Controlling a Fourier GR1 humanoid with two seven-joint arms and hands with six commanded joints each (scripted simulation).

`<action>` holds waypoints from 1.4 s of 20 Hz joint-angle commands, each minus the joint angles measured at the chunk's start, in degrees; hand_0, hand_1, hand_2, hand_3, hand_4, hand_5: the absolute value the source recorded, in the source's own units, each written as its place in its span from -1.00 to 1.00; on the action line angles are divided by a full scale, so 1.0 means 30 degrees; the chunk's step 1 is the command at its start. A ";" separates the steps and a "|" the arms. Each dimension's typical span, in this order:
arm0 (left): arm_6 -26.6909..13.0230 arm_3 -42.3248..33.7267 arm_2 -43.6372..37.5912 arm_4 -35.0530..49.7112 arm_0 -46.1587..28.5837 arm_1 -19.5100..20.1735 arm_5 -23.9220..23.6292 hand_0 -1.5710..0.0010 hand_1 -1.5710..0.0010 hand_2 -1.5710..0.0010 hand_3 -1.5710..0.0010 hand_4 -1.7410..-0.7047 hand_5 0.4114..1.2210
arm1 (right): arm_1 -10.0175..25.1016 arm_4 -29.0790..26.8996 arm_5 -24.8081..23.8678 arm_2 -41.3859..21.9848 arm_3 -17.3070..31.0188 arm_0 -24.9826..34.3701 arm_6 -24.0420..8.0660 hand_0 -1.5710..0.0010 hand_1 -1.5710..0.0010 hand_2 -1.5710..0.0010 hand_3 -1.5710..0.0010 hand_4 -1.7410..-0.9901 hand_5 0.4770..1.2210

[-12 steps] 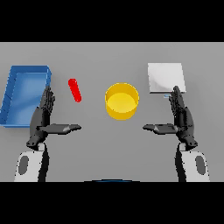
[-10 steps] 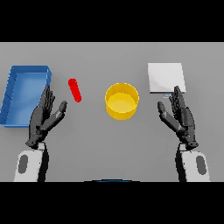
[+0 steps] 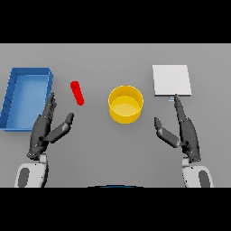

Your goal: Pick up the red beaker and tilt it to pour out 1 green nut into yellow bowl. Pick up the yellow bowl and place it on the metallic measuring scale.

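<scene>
At the centre of the grey counter (image 3: 115, 149) stands the yellow bowl (image 3: 126, 104), upright and round, its inside showing only a yellow floor; whether anything lies in it cannot be made out. Far left sits a blue tray (image 3: 15, 85) with raised walls, its bottom bare blue, its left corner cut off by the picture's edge. Between tray and bowl stands the red beaker (image 3: 77, 93), upright, its mouth at the top; no nut can be seen. Far right is the scale (image 3: 171, 80), a pale square plate, with a small mark at its near edge too small to read.

Near left, the left hand (image 3: 43, 131) is released, fingers straight and pointing far, thumb spread toward the beaker, close to the tray's near right corner. Near right, the right hand (image 3: 186, 132) is likewise released, fingertips just short of the scale's near edge, thumb toward the bowl. Neither grasps anything.
</scene>
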State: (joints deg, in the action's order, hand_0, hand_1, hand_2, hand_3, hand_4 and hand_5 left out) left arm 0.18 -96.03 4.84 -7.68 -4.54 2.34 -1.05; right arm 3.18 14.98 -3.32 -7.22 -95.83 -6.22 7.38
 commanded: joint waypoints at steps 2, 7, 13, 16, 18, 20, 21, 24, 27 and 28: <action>-0.0411 0.0391 0.0055 -0.0340 0.0181 -0.0015 -0.0170 1.00 1.00 1.00 1.00 0.25 -0.50 | 0.0138 -0.0292 0.0167 0.0147 -0.0124 0.0037 0.0081 1.00 1.00 1.00 1.00 0.65 -0.51; 0.0331 0.2836 -0.0176 -0.0814 0.2138 0.0080 -0.0316 1.00 1.00 1.00 1.00 0.21 -0.47 | 0.0127 -0.0431 0.0287 0.0111 -0.0561 -0.0347 0.0091 1.00 1.00 1.00 1.00 0.59 -0.54; 0.1144 0.6709 -0.1011 -0.0970 0.5242 -0.0162 -0.0974 1.00 1.00 1.00 1.00 0.14 -0.45 | 0.0113 -0.1395 0.0765 0.0513 -0.0163 0.0056 0.0024 1.00 1.00 1.00 1.00 0.41 -0.50; 0.1595 0.8859 -0.1646 -0.0798 0.6922 -0.0237 -0.1239 1.00 1.00 1.00 1.00 0.12 -0.46 | -0.0094 -0.1125 0.0552 0.0301 -0.0497 0.0166 -0.0235 1.00 1.00 1.00 1.00 0.36 -0.49; 0.2313 1.0204 -0.1989 -0.0662 0.7659 -0.0240 -0.1213 1.00 1.00 1.00 1.00 0.08 -0.45 | -0.0070 -0.1062 0.0614 0.0222 -0.0503 -0.0193 -0.0015 1.00 1.00 1.00 1.00 0.34 -0.49; 0.2788 1.1216 -0.2123 -0.0817 0.8486 -0.0347 -0.1473 1.00 1.00 1.00 1.00 0.06 -0.46 | -0.0088 -0.1071 0.0510 0.0332 -0.0375 0.0115 -0.0285 1.00 1.00 1.00 1.00 0.32 -0.48; 0.3008 1.1930 -0.2180 -0.1009 0.8886 -0.0337 -0.1648 1.00 1.00 1.00 1.00 0.03 -0.45 | -0.0040 -0.0981 0.0481 0.0312 -0.0409 0.0057 -0.0242 1.00 1.00 1.00 1.00 0.32 -0.47; 0.3887 1.3405 -0.2259 -0.1453 0.9886 -0.0380 -0.2133 1.00 1.00 1.00 1.00 -0.04 -0.39 | 0.0039 -0.0992 0.0611 0.0244 -0.0593 0.0003 -0.0230 1.00 1.00 1.00 1.00 0.31 -0.45; 0.4206 1.4999 -0.2440 -0.1634 1.1146 -0.0497 -0.2377 1.00 1.00 1.00 1.00 -0.07 -0.36 | 0.0083 -0.1270 0.0776 0.0307 -0.0905 -0.0352 -0.0083 1.00 1.00 1.00 1.00 0.26 -0.42; 0.4347 1.5493 -0.2549 -0.1706 1.1553 -0.0456 -0.2527 1.00 1.00 1.00 1.00 -0.07 -0.35 | 0.0097 -0.1265 0.0750 0.0336 -0.0906 -0.0470 -0.0018 1.00 1.00 1.00 1.00 0.26 -0.42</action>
State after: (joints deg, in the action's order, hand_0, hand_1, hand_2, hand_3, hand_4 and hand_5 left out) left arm 13.08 -49.57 -2.82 -12.79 30.15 0.97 -8.65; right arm 3.47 11.19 -1.07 -6.21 -98.54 -7.64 7.33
